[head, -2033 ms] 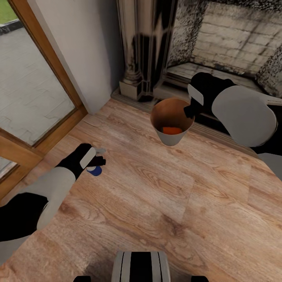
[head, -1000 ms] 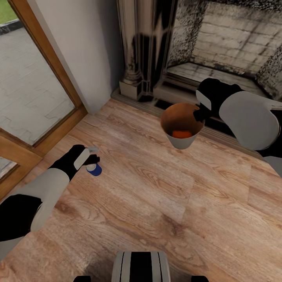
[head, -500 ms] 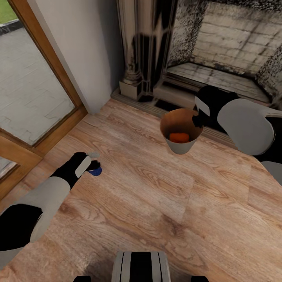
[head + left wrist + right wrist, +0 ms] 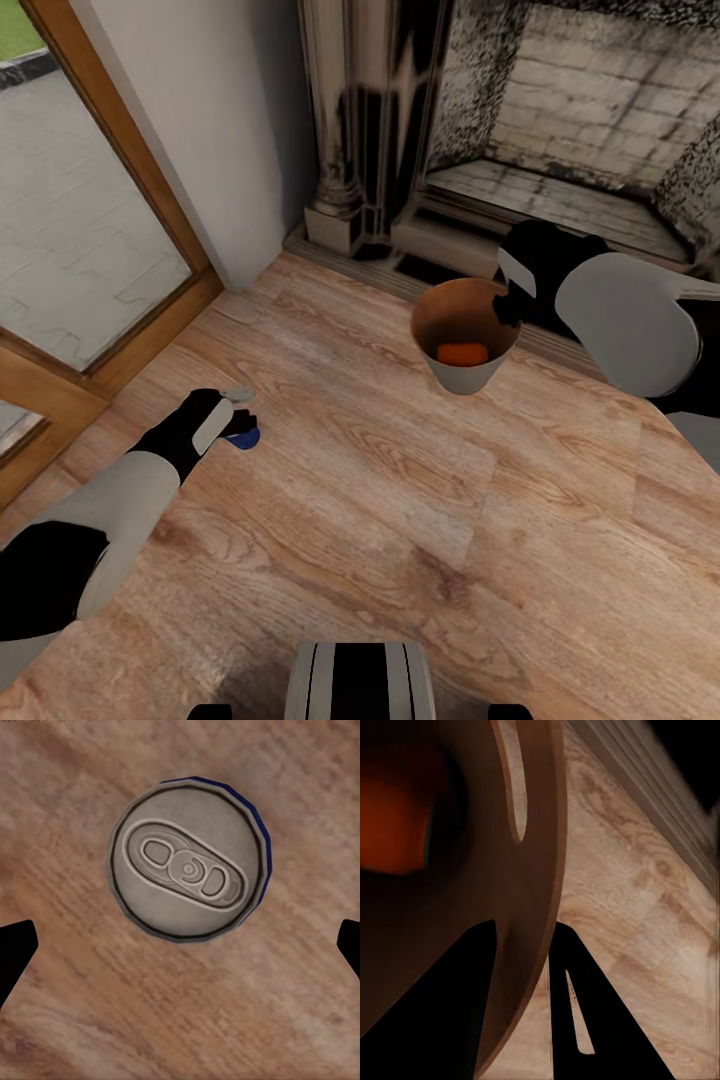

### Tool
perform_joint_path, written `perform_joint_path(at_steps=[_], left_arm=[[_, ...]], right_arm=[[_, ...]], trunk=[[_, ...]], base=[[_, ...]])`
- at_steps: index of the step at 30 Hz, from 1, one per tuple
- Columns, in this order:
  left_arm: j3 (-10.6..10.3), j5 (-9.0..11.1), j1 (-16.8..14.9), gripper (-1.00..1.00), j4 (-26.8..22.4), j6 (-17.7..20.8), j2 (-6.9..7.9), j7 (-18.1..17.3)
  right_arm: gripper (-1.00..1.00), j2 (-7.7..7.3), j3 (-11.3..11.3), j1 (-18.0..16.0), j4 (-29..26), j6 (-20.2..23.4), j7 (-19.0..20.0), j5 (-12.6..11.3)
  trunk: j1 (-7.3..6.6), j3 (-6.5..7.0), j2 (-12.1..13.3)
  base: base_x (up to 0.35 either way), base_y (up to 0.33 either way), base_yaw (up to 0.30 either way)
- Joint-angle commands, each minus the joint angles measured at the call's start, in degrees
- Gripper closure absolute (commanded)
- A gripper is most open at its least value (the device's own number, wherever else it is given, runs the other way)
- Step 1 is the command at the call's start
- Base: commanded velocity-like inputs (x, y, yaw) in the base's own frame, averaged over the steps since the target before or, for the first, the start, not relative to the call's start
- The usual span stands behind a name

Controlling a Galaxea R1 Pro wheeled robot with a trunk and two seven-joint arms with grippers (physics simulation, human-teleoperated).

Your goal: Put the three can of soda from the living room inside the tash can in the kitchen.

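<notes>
Left of centre on the wood floor (image 4: 420,500), the left gripper (image 4: 238,415) is hanging wide open over the upright blue can (image 4: 187,860), while the right gripper (image 4: 505,298) is pinching the bin (image 4: 462,372), already holding an orange can (image 4: 462,353).

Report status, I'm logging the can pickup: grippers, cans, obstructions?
Left gripper open above upright blue can on floor. Right gripper shut on trash can rim, orange can inside. Nothing obstructing.

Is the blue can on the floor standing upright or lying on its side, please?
Upright: the blue can shows its round top with the pull tab facing the left gripper.
</notes>
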Motion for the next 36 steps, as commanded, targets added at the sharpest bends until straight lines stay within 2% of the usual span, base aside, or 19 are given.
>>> perform_joint_path(at_steps=[1,21,30,36], left_arm=[[-0.01,0.0,0.0,-1.0,0.0,-0.02,0.0,0.0],[-0.1,-0.02,-0.03,-1.0,-0.12,-0.27,0.01,-0.32],[-0.03,-0.04,-0.02,-1.0,-5.34,-0.23,0.0,0.01],[-0.02,-0.04,0.04,-1.0,-6.15,-0.22,0.05,0.08]], right_arm=[[1.0,0.0,-0.23,-0.02,-0.02,0.0,0.07,-0.19],[1.0,0.06,-0.23,0.0,-0.01,0.0,0.02,-0.11],[1.0,0.02,-0.23,0.59,-0.04,0.0,0.0,-0.05],[1.0,0.06,-0.23,0.68,-0.17,0.0,0.0,0.02]], trunk=[[-0.01,0.01,0.0],[-0.01,0.01,0.0],[-0.01,0.01,0.0],[-0.01,0.01,0.0]], base=[[0.0,0.0,0.0],[0.0,0.0,0.0],[0.0,0.0,0.0],[0.0,0.0,0.0]])
